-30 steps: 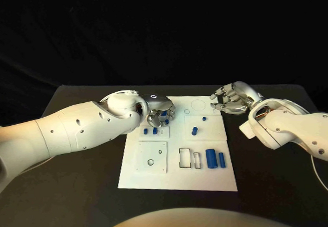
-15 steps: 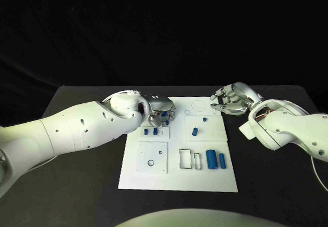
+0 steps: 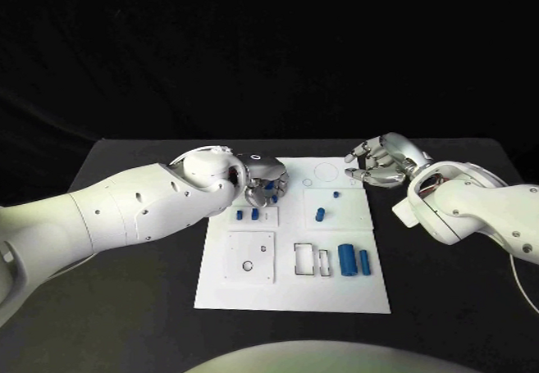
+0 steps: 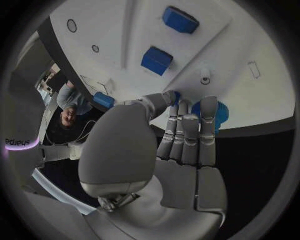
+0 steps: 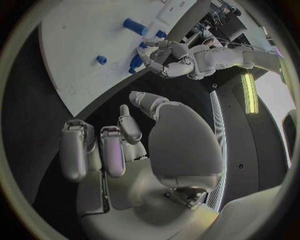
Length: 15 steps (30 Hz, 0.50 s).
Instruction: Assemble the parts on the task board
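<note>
The left robot hand (image 3: 264,187) reaches in over the far left corner of the task board (image 3: 294,292), its white arm slanting across the near left part of the black counter (image 3: 132,322). In the left wrist view its fingers (image 4: 187,135) lie straight and close together with the thumb folded across toward them, and a blue part (image 4: 203,111) sits at the fingertips; whether that part is pinched or only touched, I cannot tell. Just beyond the fingers in that view two more blue parts (image 4: 156,60) rest on the white plate, and in the head view two small blue parts (image 3: 247,213) lie just beside the hand on the near side. The right robot hand (image 3: 381,164) hangs over the counter at the far right edge of the task board, palm toward the board, fingers curled loosely and set apart with nothing between them, as the right wrist view shows (image 5: 119,145). It stands apart from the parts. Toward the middle of the board a short blue part (image 3: 320,213) and a smaller one (image 3: 336,195) lie between the two hands, and nearer the robot two long blue parts (image 3: 347,261) lie side by side beside a rectangular slot (image 3: 304,260), well apart from both hands.
</note>
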### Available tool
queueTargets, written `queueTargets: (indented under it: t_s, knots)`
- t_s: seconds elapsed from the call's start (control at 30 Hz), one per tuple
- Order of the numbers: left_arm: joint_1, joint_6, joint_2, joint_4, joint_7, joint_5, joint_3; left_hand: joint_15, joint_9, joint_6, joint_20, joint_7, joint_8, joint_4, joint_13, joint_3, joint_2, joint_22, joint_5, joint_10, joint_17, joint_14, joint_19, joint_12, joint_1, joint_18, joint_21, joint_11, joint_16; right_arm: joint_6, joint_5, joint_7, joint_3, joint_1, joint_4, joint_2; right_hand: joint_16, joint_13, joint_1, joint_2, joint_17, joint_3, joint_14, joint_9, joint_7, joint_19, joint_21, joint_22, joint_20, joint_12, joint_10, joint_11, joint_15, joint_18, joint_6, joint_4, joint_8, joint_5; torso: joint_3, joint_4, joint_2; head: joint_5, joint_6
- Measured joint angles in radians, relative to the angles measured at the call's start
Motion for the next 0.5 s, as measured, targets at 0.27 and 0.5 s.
queueTargets:
  t_s: [0.27, 0.5]
  knots:
    - [0.000, 0.009, 0.000, -0.001, 0.001, 0.000, 0.000, -0.011, 0.007, 0.054, -0.008, -0.012, 0.000, 0.000, -0.003, 0.000, 0.013, 0.064, 0.000, 0.057, 0.051, 0.055, 0.041, -0.007, -0.013, 0.000, 0.045, -0.016, 0.029, 0.000, 0.000, 0.000, 0.000, 0.000, 0.000, 0.000, 0.000, 0.000, 0.000, 0.000, 0.000, 0.000, 0.000, 0.000, 0.000, 0.000, 0.000, 0.000, 0.000, 0.000, 0.000, 0.000, 0.000, 0.000, 0.000, 0.000, 0.000, 0.000, -0.0001, -0.0001, 0.000, -0.001, -0.002]
    - [-0.001, 0.009, 0.001, -0.004, 0.005, 0.000, 0.001, -0.025, 0.017, 0.086, -0.018, -0.017, 0.000, -0.003, 0.000, 0.003, 0.031, 0.123, 0.000, 0.101, 0.116, 0.110, 0.082, -0.022, -0.017, -0.016, 0.084, -0.032, 0.051, 0.000, 0.000, 0.000, 0.000, 0.000, 0.000, 0.001, 0.000, 0.000, 0.000, 0.000, 0.000, 0.000, 0.000, 0.000, 0.000, 0.000, 0.000, 0.001, 0.000, 0.000, 0.000, 0.000, 0.000, 0.000, 0.000, 0.000, 0.000, 0.000, -0.0005, 0.0001, 0.000, -0.002, -0.003]
